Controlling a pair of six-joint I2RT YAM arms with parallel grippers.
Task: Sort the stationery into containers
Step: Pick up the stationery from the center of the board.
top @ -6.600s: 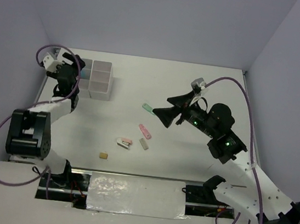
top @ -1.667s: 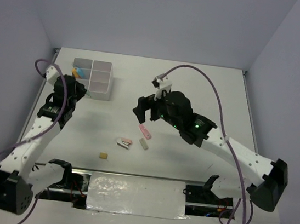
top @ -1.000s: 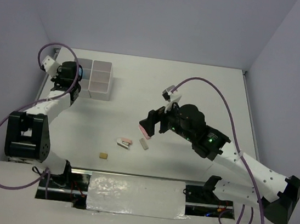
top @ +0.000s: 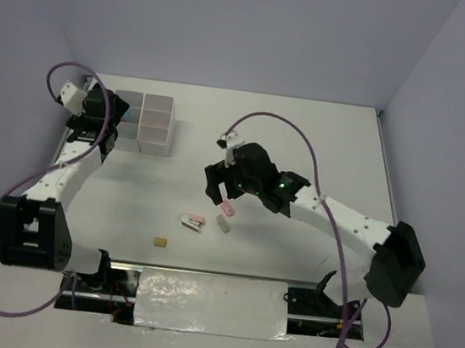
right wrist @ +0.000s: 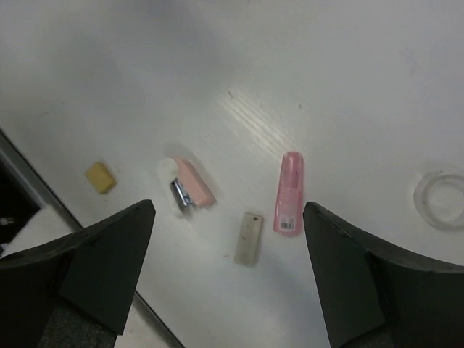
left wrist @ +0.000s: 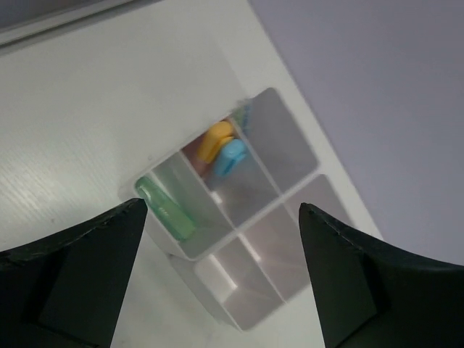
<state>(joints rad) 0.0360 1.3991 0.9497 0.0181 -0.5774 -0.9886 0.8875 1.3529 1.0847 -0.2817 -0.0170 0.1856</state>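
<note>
1. top view: my left gripper [top: 109,122] hovers over the white box [top: 160,123] and partly hides its left cells. my right gripper [top: 220,191] hangs above the pink highlighter [top: 226,208].
2. left wrist: jaws spread, empty. the green highlighter [left wrist: 167,210] leans in a corner cell; i judge it could tip out.
3. right wrist: jaws wide, nothing held. an off-centre close could knock the eraser [right wrist: 249,238] just beside. the tape ring [right wrist: 441,199] is cut off.
</note>
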